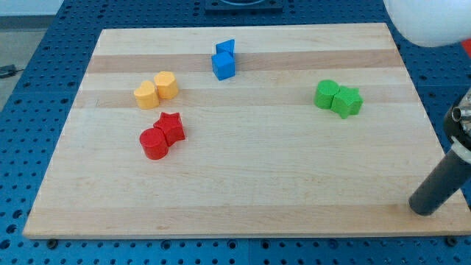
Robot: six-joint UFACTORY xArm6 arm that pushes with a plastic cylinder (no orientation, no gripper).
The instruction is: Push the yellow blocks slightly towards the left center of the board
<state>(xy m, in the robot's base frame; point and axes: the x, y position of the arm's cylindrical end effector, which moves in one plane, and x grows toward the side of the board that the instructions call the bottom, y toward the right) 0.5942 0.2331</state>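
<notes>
Two yellow blocks lie side by side at the view's upper left: a yellow block [146,95] on the left and a yellow hexagon-like block [167,85] touching it on the right. My tip [421,209] rests on the board near its lower right corner, far from the yellow blocks. The dark rod slants up to the view's right edge.
A red cylinder [154,143] and a red star [171,127] touch just below the yellow pair. Two blue blocks [224,60] stand at the top centre. A green cylinder [326,94] and green star [347,101] sit at the right. The wooden board [243,184] lies on a blue pegboard.
</notes>
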